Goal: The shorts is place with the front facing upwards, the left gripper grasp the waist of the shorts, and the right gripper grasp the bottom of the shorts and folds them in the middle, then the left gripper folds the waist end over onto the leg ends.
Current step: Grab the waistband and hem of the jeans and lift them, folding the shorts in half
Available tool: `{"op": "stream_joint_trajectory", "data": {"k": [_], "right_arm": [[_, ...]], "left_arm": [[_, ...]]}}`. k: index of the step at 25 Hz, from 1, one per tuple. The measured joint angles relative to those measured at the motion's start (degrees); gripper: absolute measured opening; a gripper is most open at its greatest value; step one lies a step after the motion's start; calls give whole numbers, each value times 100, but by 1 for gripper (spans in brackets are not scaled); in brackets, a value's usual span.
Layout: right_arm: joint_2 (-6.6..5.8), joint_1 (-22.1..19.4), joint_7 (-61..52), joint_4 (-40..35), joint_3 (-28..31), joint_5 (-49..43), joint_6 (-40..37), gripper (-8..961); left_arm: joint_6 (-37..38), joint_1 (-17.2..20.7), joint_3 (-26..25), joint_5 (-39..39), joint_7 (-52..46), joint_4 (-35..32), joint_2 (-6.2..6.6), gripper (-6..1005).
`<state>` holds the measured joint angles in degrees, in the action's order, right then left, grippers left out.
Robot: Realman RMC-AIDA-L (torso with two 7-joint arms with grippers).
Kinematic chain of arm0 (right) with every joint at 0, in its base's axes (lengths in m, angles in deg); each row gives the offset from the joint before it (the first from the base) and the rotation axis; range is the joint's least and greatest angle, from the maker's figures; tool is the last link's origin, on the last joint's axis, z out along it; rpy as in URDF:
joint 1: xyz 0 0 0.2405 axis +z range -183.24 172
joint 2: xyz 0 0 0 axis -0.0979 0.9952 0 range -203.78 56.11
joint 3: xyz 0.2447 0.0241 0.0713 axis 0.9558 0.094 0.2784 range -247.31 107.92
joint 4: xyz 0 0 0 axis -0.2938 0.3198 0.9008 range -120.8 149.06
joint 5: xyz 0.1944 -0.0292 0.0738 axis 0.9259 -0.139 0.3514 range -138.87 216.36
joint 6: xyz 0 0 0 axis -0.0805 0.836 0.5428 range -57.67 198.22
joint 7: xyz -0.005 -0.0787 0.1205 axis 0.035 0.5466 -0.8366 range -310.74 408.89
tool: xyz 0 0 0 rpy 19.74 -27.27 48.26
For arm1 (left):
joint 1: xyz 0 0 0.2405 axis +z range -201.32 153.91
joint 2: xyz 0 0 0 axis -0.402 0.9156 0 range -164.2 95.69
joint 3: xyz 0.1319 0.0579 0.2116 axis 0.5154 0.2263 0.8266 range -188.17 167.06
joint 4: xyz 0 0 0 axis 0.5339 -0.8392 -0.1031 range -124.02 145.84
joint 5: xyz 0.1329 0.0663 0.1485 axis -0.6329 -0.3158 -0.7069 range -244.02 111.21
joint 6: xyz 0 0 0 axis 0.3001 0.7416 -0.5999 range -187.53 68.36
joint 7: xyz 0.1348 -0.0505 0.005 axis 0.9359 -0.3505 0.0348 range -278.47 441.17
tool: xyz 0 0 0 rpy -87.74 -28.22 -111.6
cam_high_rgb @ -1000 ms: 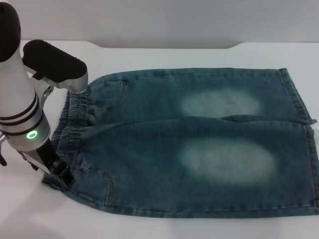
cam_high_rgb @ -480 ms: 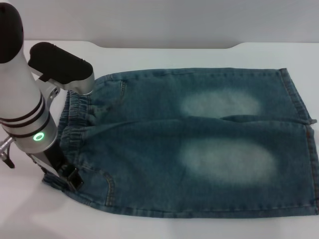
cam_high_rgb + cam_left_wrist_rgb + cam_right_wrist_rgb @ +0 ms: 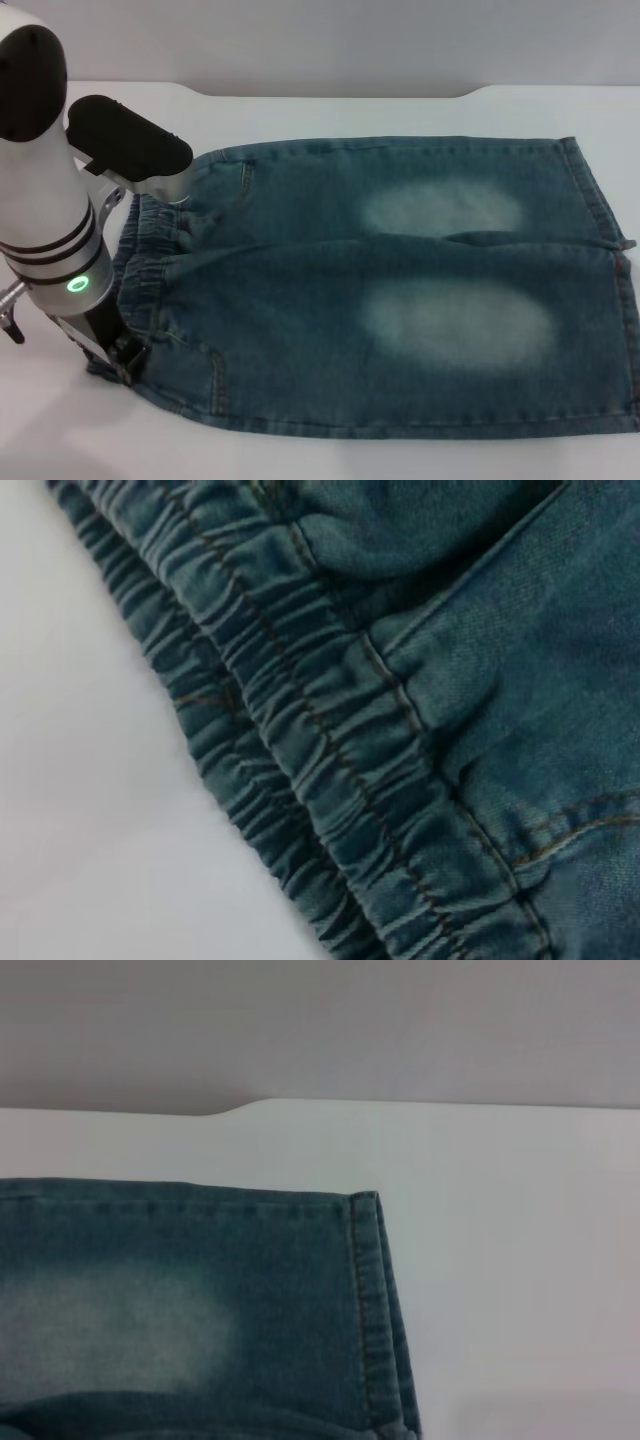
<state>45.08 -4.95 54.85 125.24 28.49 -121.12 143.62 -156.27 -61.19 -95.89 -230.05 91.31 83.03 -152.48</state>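
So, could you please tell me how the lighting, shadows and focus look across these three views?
Head view: soft, even light, and the shorts cast only a thin shadow along their near edge; the left claw sits at the waist corner. Left wrist view: the gathered waistband crosses the frame, sharp, with shading in its folds. Right wrist view: the leg hem reads clearly on the table, no glare.

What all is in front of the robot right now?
shorts: one pair, blue denim with two pale faded patches, lying flat across the table.
waistband: one, gathered blue denim, at the robot's left end of the shorts.
leg hems: two, blue stitched, at the robot's right end.
table: one, white, under everything.
left gripper: one, black on a white arm with a green light, at the near corner of the waistband.
right gripper: not seen in any view.
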Motion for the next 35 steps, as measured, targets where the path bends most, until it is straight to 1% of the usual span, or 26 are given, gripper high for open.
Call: {"op": "stream_joint_trajectory", "data": {"k": [5, 9, 11, 18, 23, 28, 35], "right_arm": [[5, -43, -6, 116, -10, 19, 127, 762], [4, -46, -7, 181, -36, 33, 377, 762], [1, -48, -7, 198, -60, 35, 508, 762], [14, -73, -82, 384, -227, 41, 1067, 762], [17, -203, -210, 408, -378, 44, 1414, 763], [29, -496, -328, 342, -621, 52, 1432, 754], [32, -562, -331, 106, -667, 197, 1186, 732]], "left_arm": [[-29, 33, 25, -2, -18, 170, 1, 422], [-80, 32, 29, -1, -34, 306, 2, 265], [-97, 16, 30, -1, -35, 321, 6, 134], [-209, -14, 24, -116, -37, 502, 11, 109], [-253, -16, 16, -149, -40, 589, 16, 91], [-252, -32, 17, -181, -47, 689, 16, 64], [-234, -56, 25, -185, -48, 774, 3, 65]]}}
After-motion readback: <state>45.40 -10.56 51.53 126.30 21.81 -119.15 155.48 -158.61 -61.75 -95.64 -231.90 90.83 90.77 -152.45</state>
